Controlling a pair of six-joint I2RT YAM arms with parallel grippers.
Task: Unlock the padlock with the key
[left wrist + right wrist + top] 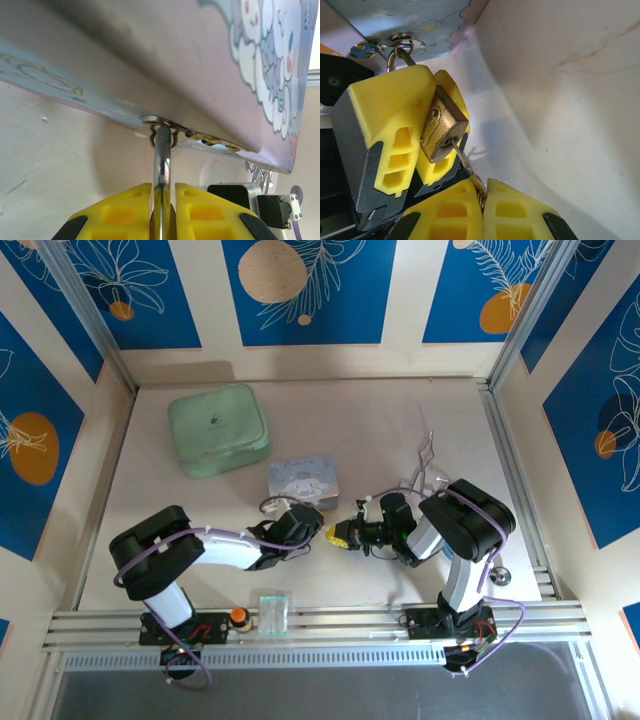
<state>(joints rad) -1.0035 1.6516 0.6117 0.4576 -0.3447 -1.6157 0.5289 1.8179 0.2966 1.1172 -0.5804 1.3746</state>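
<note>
A pale, faintly veined table [400,420] sits boxed in by cream walls [403,300]. Behind the table and on both sides hang blue panels [350,320] with white leaf drawings and orange discs. Silver metal posts [88,320] rise at the table's back corners, and a ribbed metal rail [340,620] runs along its near edge.

The left claw [163,200] pinches the padlock [162,160] by its brass body; its silver shackle rises upright into a ring [159,120] on the cartoon-printed tin [200,65] above the pale worktop [60,170].
</note>
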